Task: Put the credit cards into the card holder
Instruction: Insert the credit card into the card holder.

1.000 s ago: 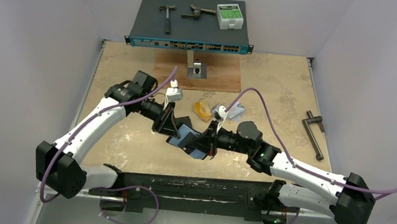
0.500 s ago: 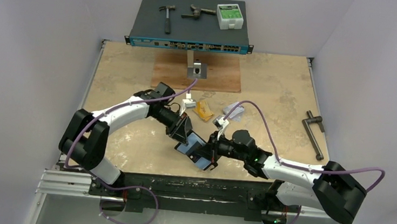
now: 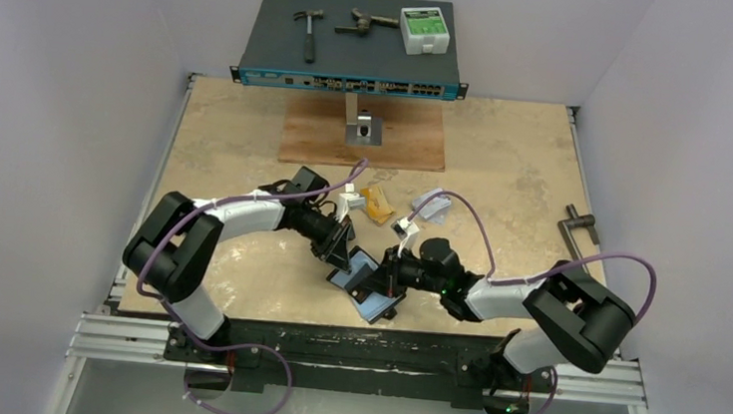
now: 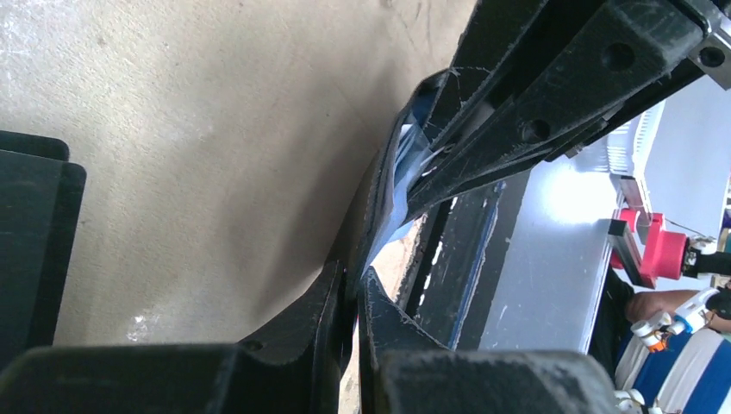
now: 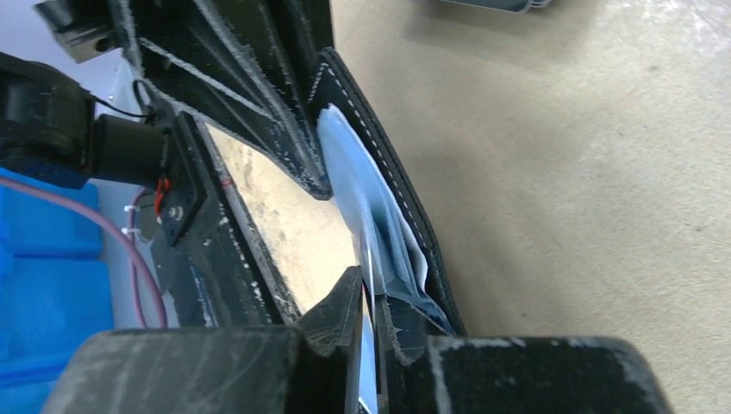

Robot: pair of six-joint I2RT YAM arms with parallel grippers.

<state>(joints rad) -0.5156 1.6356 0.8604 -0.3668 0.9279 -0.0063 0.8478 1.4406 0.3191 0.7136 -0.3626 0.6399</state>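
Top external view shows the card holder (image 3: pixel 365 289) at 6 o'clock on the worktop (image 3: pixel 247 157), just ahead of the arm bases and pinched between both arms. Its long axis runs roughly from 11 o'clock to 5 o'clock. The left gripper (image 3: pixel 343 256) is clamped on the 11 o'clock end, and the right gripper (image 3: pixel 389 280) is clamped on the long edge facing 2 o'clock. Each wrist view confirms this, with the fingers pressed together on a thin black stitched edge and the other arm's fingers close opposite. Whether the holder rests on the surface or hangs just above it I cannot tell.

The fold is spread a little, and something pale blue-white shows inside. I cannot tell if that is a card already seated or only the glossy pocket.

Two cards lie loose beyond the holder. The gold-orange card (image 3: pixel 375 204) is at 12 o'clock from the holder and at about 1 o'clock from the left gripper, near it. The silver-grey card (image 3: pixel 434 206) lies at 1 o'clock from the right gripper, somewhat farther off, with the right arm's cable looping by it.

Since both grippers are occupied, the next move probably depends on one letting go while the other keeps the holder steady. The left arm has the shorter reach to the gold-orange card. The pocket mouth would then need to face 12 o'clock.
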